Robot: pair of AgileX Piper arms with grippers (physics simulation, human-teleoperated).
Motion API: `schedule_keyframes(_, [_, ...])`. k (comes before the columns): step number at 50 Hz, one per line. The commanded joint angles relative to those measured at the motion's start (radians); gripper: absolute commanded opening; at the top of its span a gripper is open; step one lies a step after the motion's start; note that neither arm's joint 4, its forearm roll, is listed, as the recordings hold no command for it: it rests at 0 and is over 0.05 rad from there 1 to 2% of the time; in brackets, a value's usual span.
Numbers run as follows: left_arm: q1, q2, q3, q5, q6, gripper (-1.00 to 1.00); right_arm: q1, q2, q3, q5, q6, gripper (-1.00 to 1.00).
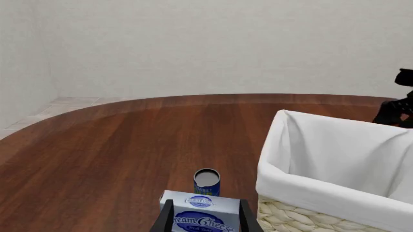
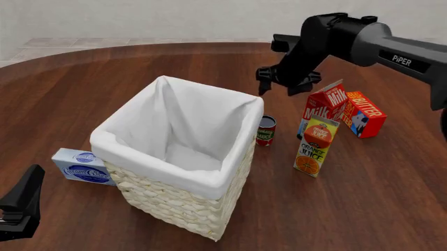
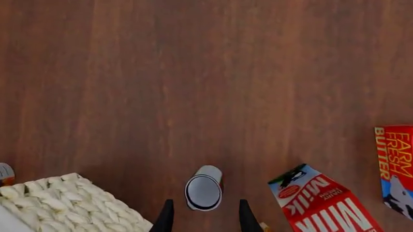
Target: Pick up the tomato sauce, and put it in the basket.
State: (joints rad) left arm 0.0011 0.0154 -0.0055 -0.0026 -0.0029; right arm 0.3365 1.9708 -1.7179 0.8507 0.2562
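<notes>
While I've got the right arm up over the far side of the surface (image 2: 391, 178), the tomato sauce (image 2: 266, 130) is sitting upright just beside the far right wall of the basket (image 2: 183, 201), maybe touching the wicker, hard to say from the front view. Right of the can there's a little crowd: the orange juice carton (image 2: 313, 146) stands near it, the milk carton (image 2: 323, 107) is just behind the juice, and the butter box (image 2: 365, 113) is beside the milk, further right. So the can is boxed in between the basket and the cartons.

My right claw (image 2: 286, 79) hangs above and a bit beyond the can, empty. It's spread wide, fingers (image 3: 246, 216) well apart, touching nothing. From the right wrist view I'm looking straight down on the can's silver lid, which sits between the two fingertips but lower, down on the surface, with the basket's woven corner on one side and the milk carton on the other.

Over on the left there's a cream cheese box (image 2: 82, 166) lying flat against the basket's left wall, and a small blue can (image 1: 206, 181) stands just past it. My left claw (image 1: 206, 220) is parked low near the cream cheese, fingers parted either side of the box in the wrist view, gripping nothing as far as I can see.
</notes>
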Motion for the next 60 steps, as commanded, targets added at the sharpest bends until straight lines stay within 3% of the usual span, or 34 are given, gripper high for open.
schedule_keyframes(1, [0.0, 0.0, 0.0, 0.0, 0.0, 1.0, 0.005, 0.026, 0.005, -0.011, 0.005, 1.0])
schedule_keyframes(60, [0.0, 0.0, 0.0, 0.0, 0.0, 1.0, 0.044, 0.079, 0.074, -0.069, 0.054, 1.0])
